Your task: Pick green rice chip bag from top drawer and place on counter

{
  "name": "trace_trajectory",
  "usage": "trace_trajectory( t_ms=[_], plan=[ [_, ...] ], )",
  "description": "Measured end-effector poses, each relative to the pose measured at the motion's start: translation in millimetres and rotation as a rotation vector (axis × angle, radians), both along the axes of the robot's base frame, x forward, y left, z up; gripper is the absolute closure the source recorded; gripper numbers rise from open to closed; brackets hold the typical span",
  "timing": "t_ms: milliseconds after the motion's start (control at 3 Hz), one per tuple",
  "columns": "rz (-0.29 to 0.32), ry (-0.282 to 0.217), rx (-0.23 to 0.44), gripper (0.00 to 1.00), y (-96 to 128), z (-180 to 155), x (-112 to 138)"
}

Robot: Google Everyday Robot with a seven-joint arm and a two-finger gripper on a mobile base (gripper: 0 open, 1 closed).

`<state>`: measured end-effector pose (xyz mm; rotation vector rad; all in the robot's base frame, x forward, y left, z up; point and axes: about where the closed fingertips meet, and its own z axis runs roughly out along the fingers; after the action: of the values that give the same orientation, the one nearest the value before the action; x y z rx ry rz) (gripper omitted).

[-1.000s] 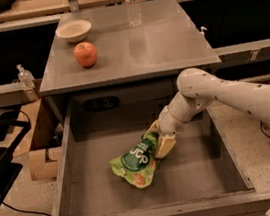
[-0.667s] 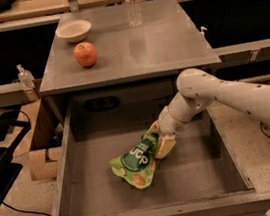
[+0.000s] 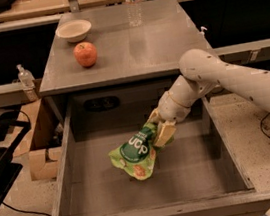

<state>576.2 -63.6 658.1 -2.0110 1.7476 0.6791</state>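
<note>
The green rice chip bag (image 3: 134, 155) is a crumpled light-green foil bag with a dark green label and white lettering. It hangs tilted inside the open top drawer (image 3: 60, 184), its lower end near the drawer bottom. My gripper (image 3: 157, 129) reaches down into the drawer from the right and is shut on the bag's upper right end. The counter (image 3: 135, 44) is the grey tabletop behind and above the drawer.
A red apple (image 3: 85, 53) and a white bowl (image 3: 74, 30) sit on the counter's left part, a clear water bottle (image 3: 132, 1) at its back. My white arm (image 3: 231, 78) crosses the drawer's right side. A cardboard box (image 3: 42, 162) stands left of the cabinet.
The bag has risen slightly with my gripper, its upper end lifted; otherwise the arm holds nearly the same place.
</note>
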Motion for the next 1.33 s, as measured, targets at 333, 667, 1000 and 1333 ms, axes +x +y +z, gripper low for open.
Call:
trace_trajectory(
  t_ms=[333,667,1000,1333],
  plan=[
    [-0.022,0.004,0.016,1.0,-16,58,1],
    [-0.043,0.011,0.022,1.0,-30,115,1],
    [-0.088,0.023,0.01,1.0,-42,164,10],
    [-0.192,0.027,0.001,1.0,-63,205,37]
  ],
)
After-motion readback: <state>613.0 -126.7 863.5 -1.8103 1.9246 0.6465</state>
